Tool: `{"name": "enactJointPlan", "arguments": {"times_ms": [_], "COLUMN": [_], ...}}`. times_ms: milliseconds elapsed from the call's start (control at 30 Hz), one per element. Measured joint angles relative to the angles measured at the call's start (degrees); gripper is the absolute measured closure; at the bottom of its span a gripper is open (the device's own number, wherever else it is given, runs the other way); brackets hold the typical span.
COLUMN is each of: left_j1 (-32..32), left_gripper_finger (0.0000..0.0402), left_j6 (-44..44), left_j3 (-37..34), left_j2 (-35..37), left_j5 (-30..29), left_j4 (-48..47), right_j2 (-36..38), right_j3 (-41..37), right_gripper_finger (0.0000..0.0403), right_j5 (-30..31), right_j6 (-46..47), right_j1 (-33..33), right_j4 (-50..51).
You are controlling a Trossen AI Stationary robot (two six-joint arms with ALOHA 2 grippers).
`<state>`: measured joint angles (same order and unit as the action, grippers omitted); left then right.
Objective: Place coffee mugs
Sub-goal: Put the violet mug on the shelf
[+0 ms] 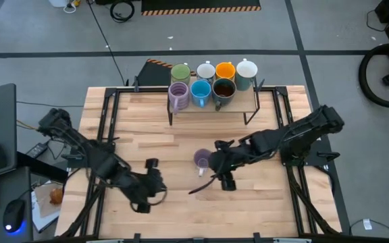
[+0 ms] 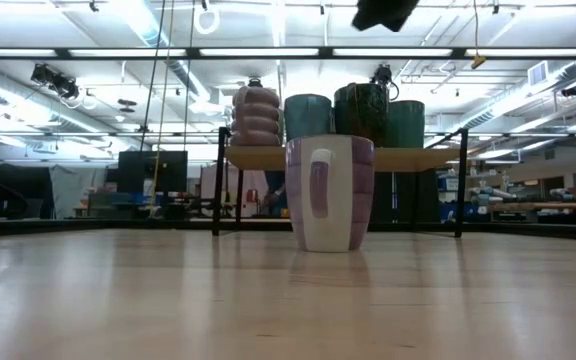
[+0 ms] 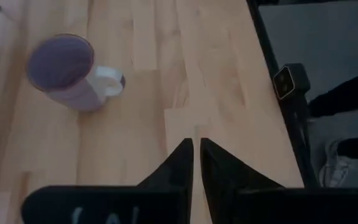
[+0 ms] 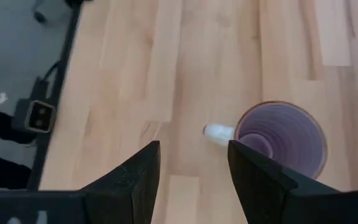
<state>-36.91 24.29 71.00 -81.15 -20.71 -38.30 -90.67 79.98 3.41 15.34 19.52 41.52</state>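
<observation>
Mugs are mostly placed, by the look of it: the right gripper (image 1: 211, 164) hangs just beside the lone purple mug (image 1: 202, 159), fingers spread and empty, the mug standing upright mid-table (image 1: 181, 209) with its handle toward the near edge of the table. The left gripper (image 1: 152, 164) waits well apart from it, fingers nearly together and holding nothing. Seven mugs already crowd the shelf (image 1: 211, 108) at the far edge, so this last one seems all that is left to lift and set there.

Two dark jointed arms (image 1: 107, 162), black cables alongside; tapered matte-black fingers (image 4: 138, 174), faint pale marks on wrist housing.
</observation>
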Motion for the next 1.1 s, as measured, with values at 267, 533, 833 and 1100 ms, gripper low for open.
{"name": "enactJointPlan", "arguments": {"times_ms": [267, 533, 833, 1100], "left_j1": [-2.55, -2.45, -2.44, -2.42], "left_gripper_finger": [0.0368, 0.0368, 0.0368, 0.0368], "left_j6": [-0.32, -1.35, -2.51, -2.62], "left_j3": [-5.39, -6.34, -6.34, -6.34], "left_j2": [9.13, 11.99, 11.99, 11.99], "left_j5": [-4.97, -8.01, -8.25, -9.19], "left_j4": [0.35, 0.65, -0.79, -0.99], "right_j2": [-6.45, -8.13, -8.11, -8.11], "right_j3": [8.19, 9.83, 9.81, 9.81], "right_gripper_finger": [0.0209, 0.0209, 0.0209, 0.0209], "right_j5": [3.19, 3.97, 3.08, 2.53], "right_j6": [4.75, 6.19, 7.08, 7.54], "right_j1": [-1.19, -2.95, -4.78, -5.2], "right_j4": [2.64, 3.67, 3.88, 3.65]}}
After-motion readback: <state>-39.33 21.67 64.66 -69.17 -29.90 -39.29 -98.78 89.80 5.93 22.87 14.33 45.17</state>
